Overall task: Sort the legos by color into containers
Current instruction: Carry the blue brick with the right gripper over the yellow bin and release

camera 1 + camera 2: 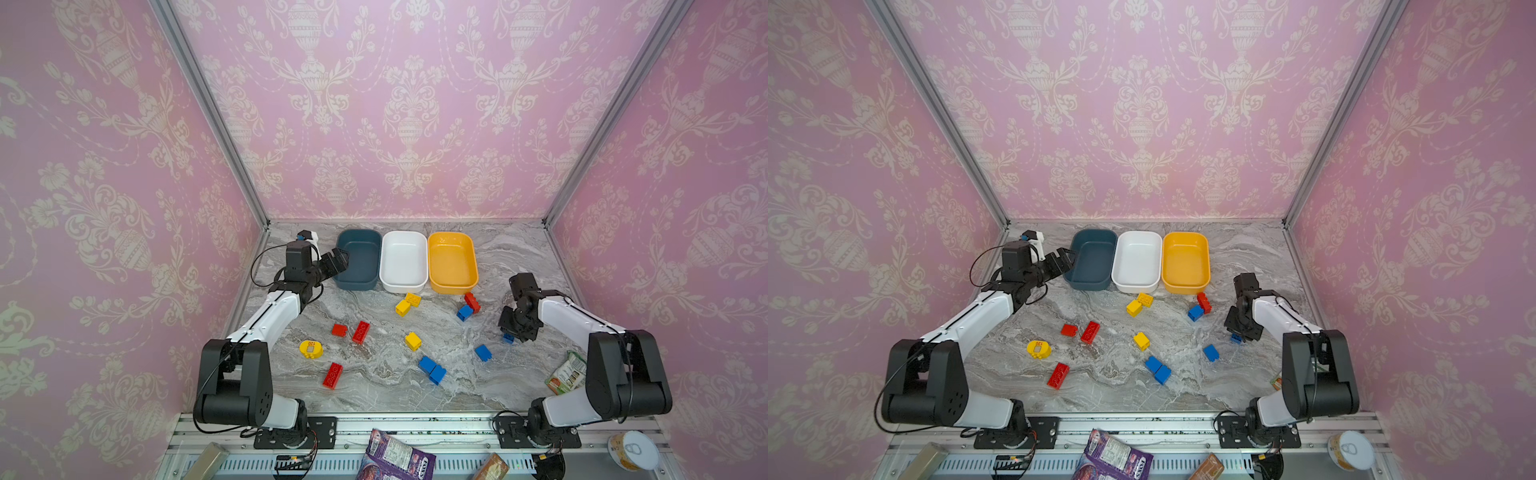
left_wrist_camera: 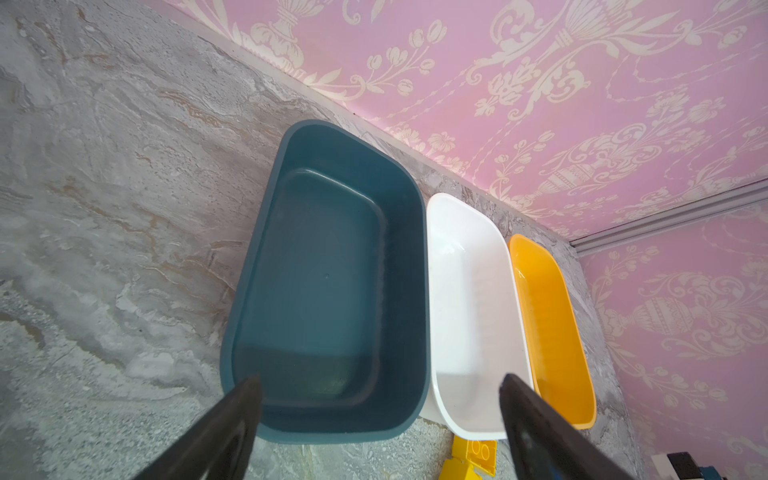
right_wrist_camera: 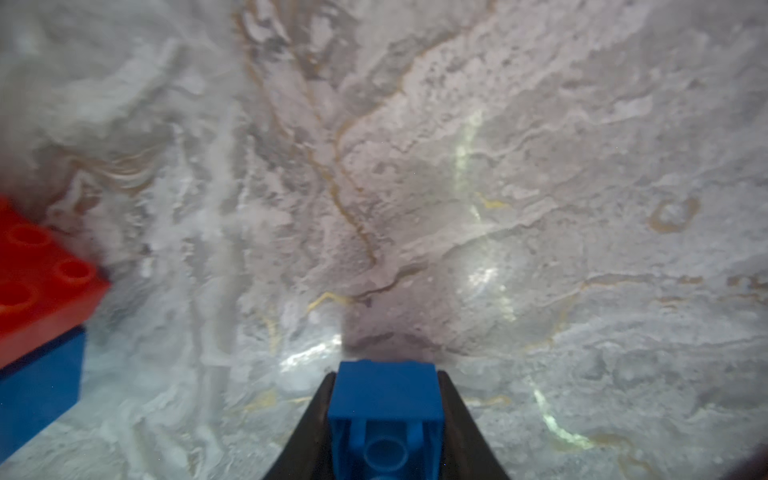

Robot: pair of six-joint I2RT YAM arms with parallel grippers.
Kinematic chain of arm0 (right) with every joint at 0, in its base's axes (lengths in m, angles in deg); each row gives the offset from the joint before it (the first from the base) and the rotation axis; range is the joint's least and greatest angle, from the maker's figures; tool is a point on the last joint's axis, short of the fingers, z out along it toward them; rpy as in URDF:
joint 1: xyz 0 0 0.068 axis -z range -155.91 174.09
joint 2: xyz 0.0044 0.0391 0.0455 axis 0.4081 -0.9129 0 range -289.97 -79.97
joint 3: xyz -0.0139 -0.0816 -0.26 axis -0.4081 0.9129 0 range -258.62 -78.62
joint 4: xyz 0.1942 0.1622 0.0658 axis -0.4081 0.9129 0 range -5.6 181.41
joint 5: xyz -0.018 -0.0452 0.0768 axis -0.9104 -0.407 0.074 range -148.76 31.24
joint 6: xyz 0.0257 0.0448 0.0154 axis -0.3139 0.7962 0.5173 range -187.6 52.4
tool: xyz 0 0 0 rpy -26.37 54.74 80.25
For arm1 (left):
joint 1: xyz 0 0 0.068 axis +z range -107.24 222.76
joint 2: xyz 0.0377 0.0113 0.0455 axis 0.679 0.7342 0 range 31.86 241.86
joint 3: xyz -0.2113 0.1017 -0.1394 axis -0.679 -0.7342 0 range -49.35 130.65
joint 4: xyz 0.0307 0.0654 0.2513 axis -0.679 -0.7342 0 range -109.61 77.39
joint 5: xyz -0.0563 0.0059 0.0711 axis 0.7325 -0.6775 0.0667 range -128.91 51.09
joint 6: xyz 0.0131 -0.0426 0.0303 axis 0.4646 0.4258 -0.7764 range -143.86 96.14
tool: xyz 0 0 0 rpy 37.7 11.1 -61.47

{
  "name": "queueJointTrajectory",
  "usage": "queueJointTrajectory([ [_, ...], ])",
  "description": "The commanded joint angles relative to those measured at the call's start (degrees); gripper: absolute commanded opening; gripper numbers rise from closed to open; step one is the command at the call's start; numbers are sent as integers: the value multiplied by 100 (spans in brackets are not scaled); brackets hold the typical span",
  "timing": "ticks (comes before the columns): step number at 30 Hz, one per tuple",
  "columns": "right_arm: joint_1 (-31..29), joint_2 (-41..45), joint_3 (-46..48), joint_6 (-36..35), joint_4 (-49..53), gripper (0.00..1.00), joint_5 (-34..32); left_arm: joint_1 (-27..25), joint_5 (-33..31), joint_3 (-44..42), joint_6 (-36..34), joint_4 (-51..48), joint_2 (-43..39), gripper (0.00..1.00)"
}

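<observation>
Pick-up step: right gripper point(image 3: 386, 376) clamps small blue plastic brick point(image 3: 386, 415) near right edge of grey marbled desk point(image 1: 374, 390); left gripper point(image 2: 380, 380) open, empty. Next, presumably: lift to yellow plastic tub.

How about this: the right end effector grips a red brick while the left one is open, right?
No: the brick in the right end effector is blue, not red, as the right wrist view shows. The left end effector is open.
</observation>
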Motion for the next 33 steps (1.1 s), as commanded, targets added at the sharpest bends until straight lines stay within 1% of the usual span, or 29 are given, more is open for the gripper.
queueJointTrajectory([
  [1,-281,70,-641,45,108,28,-108,52,123,-163,73,-50,-181,92],
  [5,-594,-135,-1378,54,93,27,-63,46,97,-322,81,-62,-321,92],
  [8,-870,-445,-1905,80,-45,27,-15,49,56,-464,75,-77,-428,92],
  [13,-1181,-1251,-2913,-31,-310,27,53,42,28,-689,127,-82,-570,92],
  [21,-1292,-2598,-4188,-322,-449,27,60,33,-65,-904,130,-174,-769,93],
  [27,-1302,-3340,-4937,-466,-233,28,81,25,-114,-1173,157,-226,-858,94],
  [29,-1299,-3439,-5051,-472,-176,31,71,16,-136,-1188,141,-278,-887,94],
  [31,-1307,-3474,-5105,-473,-155,41,74,15,-165,-1200,114,-354,-914,94],
  [33,-1304,-3453,-5107,-477,-139,49,67,15,-175,-1181,82,-430,-924,94],
])
